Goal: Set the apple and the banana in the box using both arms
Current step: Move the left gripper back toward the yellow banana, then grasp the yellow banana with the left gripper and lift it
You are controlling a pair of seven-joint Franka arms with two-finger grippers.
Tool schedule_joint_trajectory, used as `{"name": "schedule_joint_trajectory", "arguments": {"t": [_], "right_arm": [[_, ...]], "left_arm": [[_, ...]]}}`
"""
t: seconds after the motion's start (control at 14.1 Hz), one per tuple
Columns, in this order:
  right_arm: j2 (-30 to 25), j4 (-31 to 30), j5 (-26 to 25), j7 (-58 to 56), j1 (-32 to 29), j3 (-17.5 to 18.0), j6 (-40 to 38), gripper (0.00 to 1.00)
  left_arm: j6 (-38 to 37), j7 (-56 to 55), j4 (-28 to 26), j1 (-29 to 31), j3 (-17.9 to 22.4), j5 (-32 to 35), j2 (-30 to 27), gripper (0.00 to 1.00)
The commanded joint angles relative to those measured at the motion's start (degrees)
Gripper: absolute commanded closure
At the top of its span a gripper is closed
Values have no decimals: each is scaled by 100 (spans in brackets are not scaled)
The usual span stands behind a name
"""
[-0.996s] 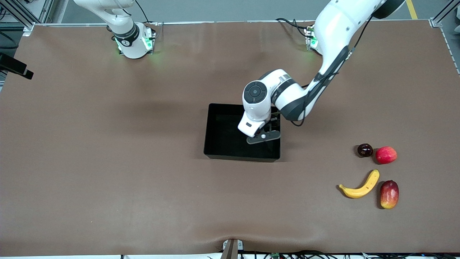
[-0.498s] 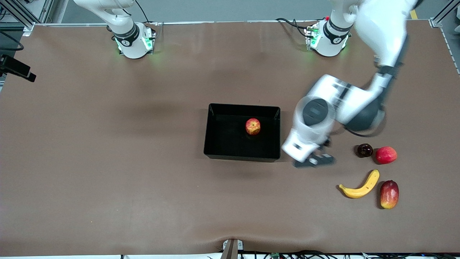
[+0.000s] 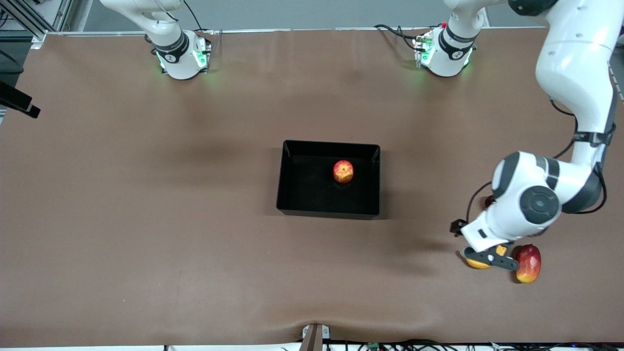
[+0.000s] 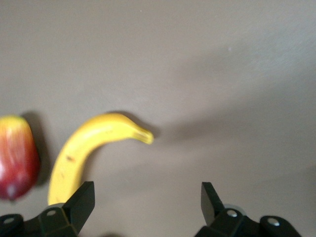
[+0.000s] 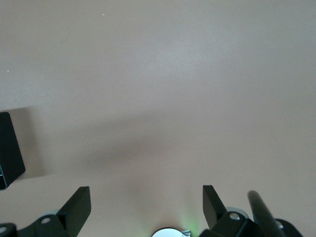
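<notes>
The apple (image 3: 343,171) lies in the black box (image 3: 307,195) at mid table, toward the left arm's end of it. My left gripper (image 3: 490,257) is open and empty, low over the banana (image 3: 476,264), which the hand mostly hides in the front view. In the left wrist view the banana (image 4: 89,148) lies on the table beside one of the open fingers (image 4: 81,202), not between them; the left gripper (image 4: 148,202) has bare table under it. My right gripper (image 5: 146,205) is open and empty over bare table by its own base; the right arm waits.
A red-and-yellow mango-like fruit (image 3: 529,263) lies right beside the banana, toward the left arm's end; it also shows in the left wrist view (image 4: 17,158). A dark fruit (image 3: 487,200) peeks out under the left arm. The black block (image 5: 7,148) at the table's edge in the front view is a finger of my right gripper.
The left gripper let the apple go in the box, then swung away from the box to over the banana. The right arm has not moved.
</notes>
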Motion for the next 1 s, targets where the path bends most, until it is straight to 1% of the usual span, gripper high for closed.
{"name": "schedule_joint_trajectory", "arguments": {"t": [0.0, 0.14, 0.28, 0.36, 0.5, 0.64, 0.71, 0.78, 0.85, 0.92], "right_arm": [[10, 13, -42, -73, -86, 57, 33, 0], [10, 4, -34, -64, -103, 57, 33, 0], [10, -5, -25, -64, -138, 57, 33, 0], [10, -13, -25, -64, -173, 57, 33, 0], [10, -22, -7, -64, -217, 57, 16, 0], [18, -13, -7, -64, -217, 57, 16, 0], [10, -13, -7, -64, -217, 57, 16, 0], [10, -13, -7, -64, -209, 57, 25, 0], [18, -13, -7, -64, -209, 57, 25, 0], [18, -13, -7, -64, -200, 57, 33, 0]], "left_arm": [[548, 1150, 49, -22, 317, 43, 247, 5], [829, 1809, 49, -13, 450, 78, 379, 5], [1259, 2583, 57, -14, 687, 122, 519, 5], [1505, 2830, 58, 13, 766, 105, 616, 5], [1691, 2990, 57, 57, 828, 122, 739, 8], [1736, 3078, 58, 57, 828, 131, 827, 19], [1832, 3079, 49, 57, 837, 139, 837, 24], [1920, 3122, 40, 66, 863, 166, 871, 34], [1955, 3210, 40, 57, 959, 157, 889, 50], [1973, 3202, 31, 57, 995, 148, 889, 71]]}}
